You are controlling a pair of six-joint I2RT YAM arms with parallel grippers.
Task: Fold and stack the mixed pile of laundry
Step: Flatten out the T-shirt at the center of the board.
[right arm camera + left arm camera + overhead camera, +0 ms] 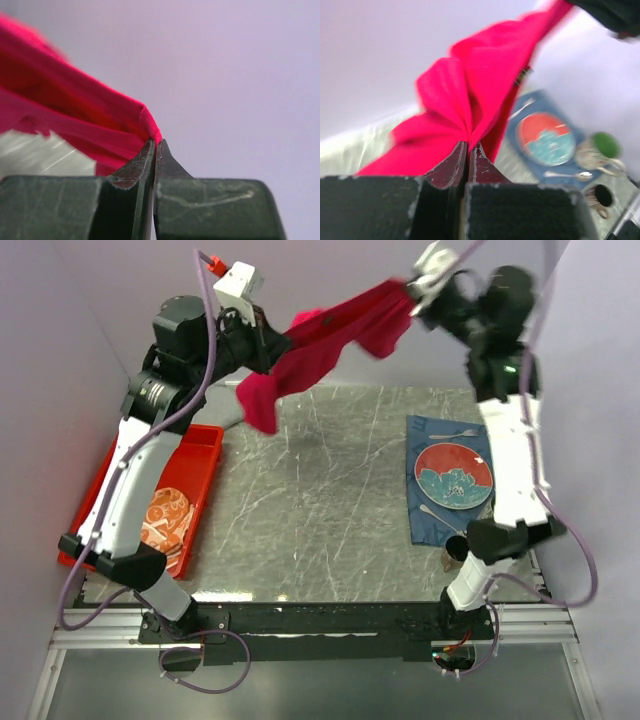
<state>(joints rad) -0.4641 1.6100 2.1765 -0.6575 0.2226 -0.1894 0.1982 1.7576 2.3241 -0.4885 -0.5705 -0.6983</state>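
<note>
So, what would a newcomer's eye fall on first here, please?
The crimson shirt hangs stretched in mid-air at the back, the left gripper and right gripper each shut on an end. An orange-and-white patterned cloth lies in the red tray at left, and a red-and-blue plate sits on a dark blue placemat at right.

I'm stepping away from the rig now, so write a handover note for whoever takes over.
Left gripper: shut on the shirt.
Right gripper: shut on its other end.
Shirt hangs stretched between them, over the table's far edge.
Patterned cloth lies in the tray.
Grey garment: cannot make it out.
Done: no stack in view.
Left: lay the shirt down, fold, stack everything.
</note>
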